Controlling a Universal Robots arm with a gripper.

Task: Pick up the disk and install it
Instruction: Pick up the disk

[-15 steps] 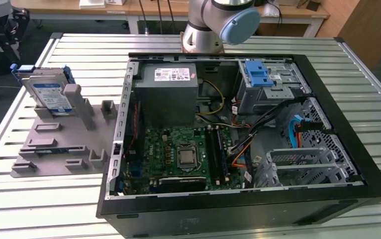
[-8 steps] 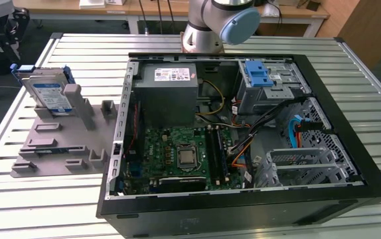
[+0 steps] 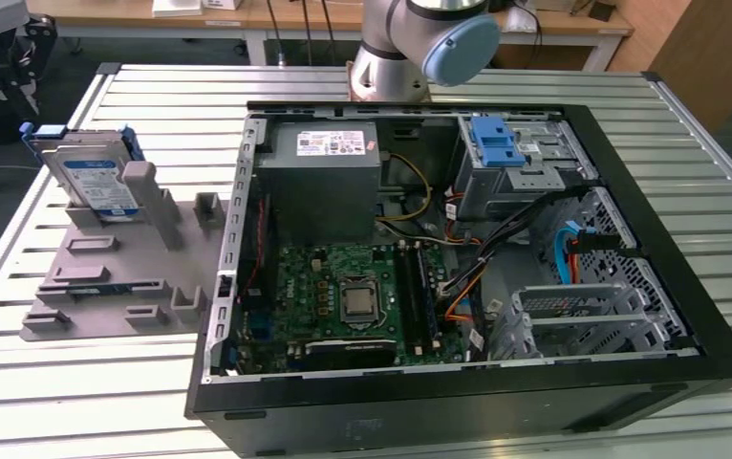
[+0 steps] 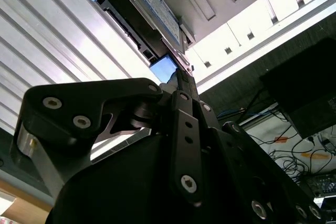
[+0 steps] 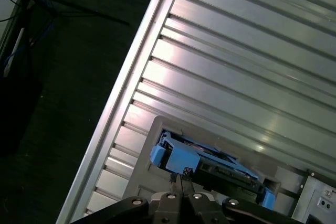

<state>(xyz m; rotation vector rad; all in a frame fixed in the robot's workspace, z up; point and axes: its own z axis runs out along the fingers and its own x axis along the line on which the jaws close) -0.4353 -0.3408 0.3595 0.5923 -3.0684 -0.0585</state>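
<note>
Zero steps done, judging by layout. Hovering with gripper (image 5: pixel 179 178) closed on nothing, fingertips pressed together. Seeing disk (image 5: pixel 210 163) just ahead of those fingertips, upright in grey holder (image 3: pixel 111 287), ungripped. Leaves pick-up plus install into open computer case (image 3: pixel 468 411).

Grey arm (image 3: pixel 385 57), pale-blue joint cap (image 3: pixel 462 48); black end effector (image 5: pixel 178 179), silver screws (image 4: pixel 188 183).
</note>
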